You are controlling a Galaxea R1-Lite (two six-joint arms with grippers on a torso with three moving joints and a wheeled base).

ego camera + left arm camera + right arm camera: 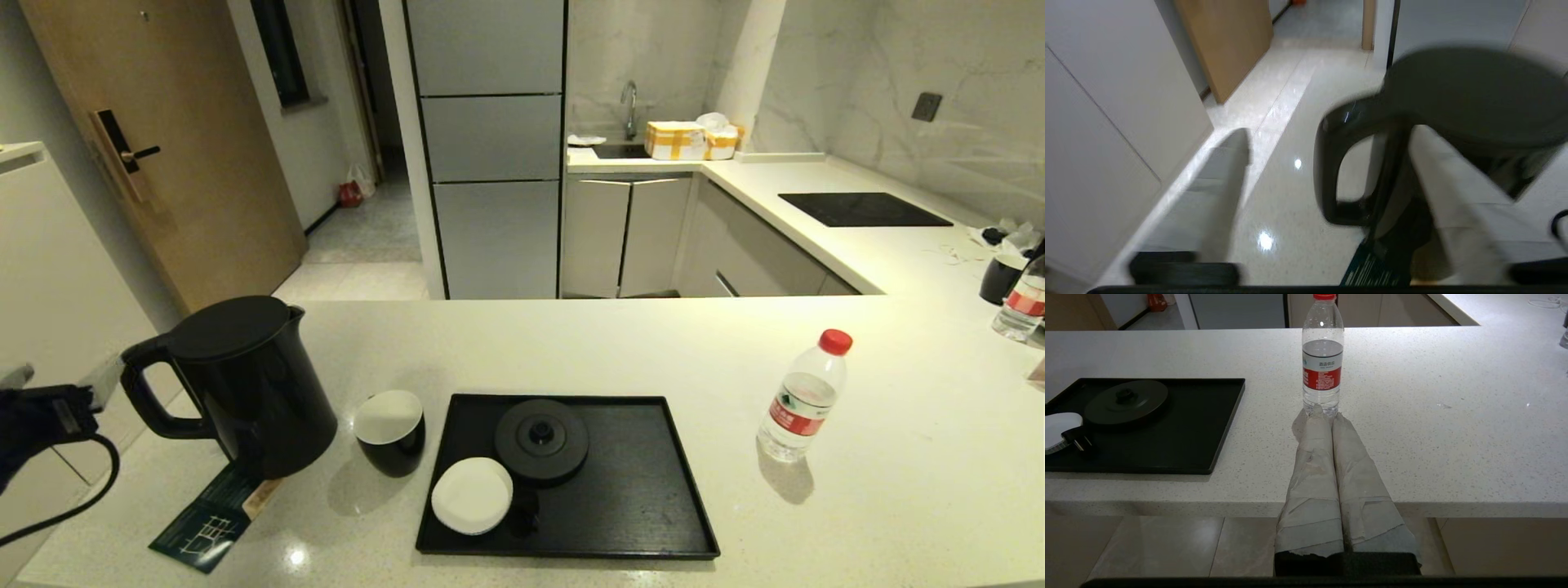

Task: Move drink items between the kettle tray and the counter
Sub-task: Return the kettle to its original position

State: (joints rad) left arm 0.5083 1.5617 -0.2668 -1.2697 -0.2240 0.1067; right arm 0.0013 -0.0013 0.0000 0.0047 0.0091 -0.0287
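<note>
**A:** Start with the big things. What do you have in front of you?

**B:** You have the counter point(620, 351) running the full width of the head view, off-white and speckled. On it, near the front edge, lies the kettle tray point(653, 490). Only a round black base disc point(541, 438), a black power plug and a white saucer point(472, 495) sit on that tray, the saucer just beside the disc.

**A:** And the drink items — where are they?

**B:** All off the tray. The kettle point(245, 384) stands upright on the counter to your left of the tray, its base partly on a dark printed card point(214, 516), handle facing the counter's left end. The water bottle point(804, 396) stands upright well to the right of the tray. The cup point(390, 431) stands between kettle and tray, close to both, touching neither.

**A:** The claws?

**B:** Your left gripper point(1331, 192) is beside the kettle's handle, fingers spread, holding nothing; the wrist view is blurred, so you cannot tell how the handle sits between them. Your right gripper point(1325, 412) waits below the counter's front edge, its taped fingers pressed together and empty, pointing at the bottle.
</note>
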